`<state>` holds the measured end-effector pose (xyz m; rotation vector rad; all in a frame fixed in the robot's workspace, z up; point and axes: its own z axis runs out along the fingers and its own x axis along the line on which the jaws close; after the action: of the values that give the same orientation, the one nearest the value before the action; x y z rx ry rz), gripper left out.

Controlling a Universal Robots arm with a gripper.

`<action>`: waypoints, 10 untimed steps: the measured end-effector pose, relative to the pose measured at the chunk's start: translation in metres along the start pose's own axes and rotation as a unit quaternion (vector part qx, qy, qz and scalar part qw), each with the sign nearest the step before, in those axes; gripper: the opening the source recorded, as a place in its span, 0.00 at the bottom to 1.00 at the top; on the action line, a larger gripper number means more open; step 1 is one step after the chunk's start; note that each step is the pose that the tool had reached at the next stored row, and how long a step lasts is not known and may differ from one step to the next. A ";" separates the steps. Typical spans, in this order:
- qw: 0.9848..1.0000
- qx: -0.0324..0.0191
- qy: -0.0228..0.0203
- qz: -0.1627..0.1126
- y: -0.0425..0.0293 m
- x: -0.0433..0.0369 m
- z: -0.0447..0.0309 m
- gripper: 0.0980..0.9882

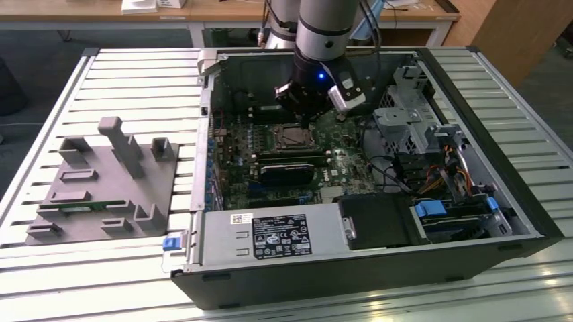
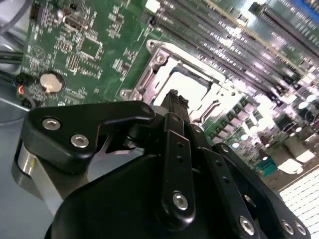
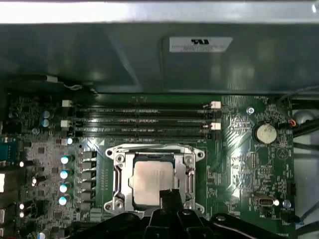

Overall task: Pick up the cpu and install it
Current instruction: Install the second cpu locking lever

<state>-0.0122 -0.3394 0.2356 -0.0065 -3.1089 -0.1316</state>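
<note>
1. The gripper [image 2: 173, 95] hangs inside the open PC case [image 1: 501, 221], just above the socket [image 3: 153, 180]. Its black fingers [image 2: 175, 149] are drawn close together into a narrow tip, and nothing shows between them.
2. In the first wrist view the fingertip [image 3: 169, 198] overlaps one corner of the cpu [image 3: 149, 179]; whether it touches the chip I cannot tell.
3. The cpu, silver-grey and square, lies flat within the metal frame of the socket, on the green motherboard [image 3: 239, 149].
4. In the second wrist view the same chip [image 2: 192, 89] shows bright past the finger tip, framed by the socket [image 2: 149, 74].
5. Beside the socket run long memory slots [image 3: 139, 122], and a round coin battery [image 3: 264, 132] sits further along the board.
6. In the exterior view the arm [image 1: 324, 27] comes down into the case over the socket [image 1: 293, 137]. The case lies on a slatted table [image 1: 134, 74].
7. At the exterior view's left stands a grey fixture [image 1: 98, 188] with upright posts, well apart from the case.
</note>
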 end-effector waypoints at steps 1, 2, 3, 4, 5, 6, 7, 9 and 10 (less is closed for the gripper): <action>1.000 0.000 0.000 0.000 -0.0015 0.0000 -0.0001 0.01; 1.000 0.000 0.000 0.000 -0.0030 0.0000 -0.0003 0.01; 1.000 0.000 0.000 0.000 -0.0047 0.0000 -0.0004 0.01; 1.000 0.000 0.000 0.000 -0.0068 0.0000 -0.0005 0.01; 1.000 0.000 0.000 0.000 -0.0091 0.0000 -0.0007 0.01; 1.000 0.000 0.000 0.000 -0.0110 0.0000 -0.0008 0.01; 1.000 0.000 0.000 0.000 -0.0124 0.0000 -0.0009 0.01; 1.000 0.000 0.000 0.000 -0.0146 -0.0001 -0.0011 0.01; 1.000 0.000 0.000 0.000 -0.0155 -0.0001 -0.0010 0.01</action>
<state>-0.0122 -0.3549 0.2353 -0.0064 -3.1089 -0.1318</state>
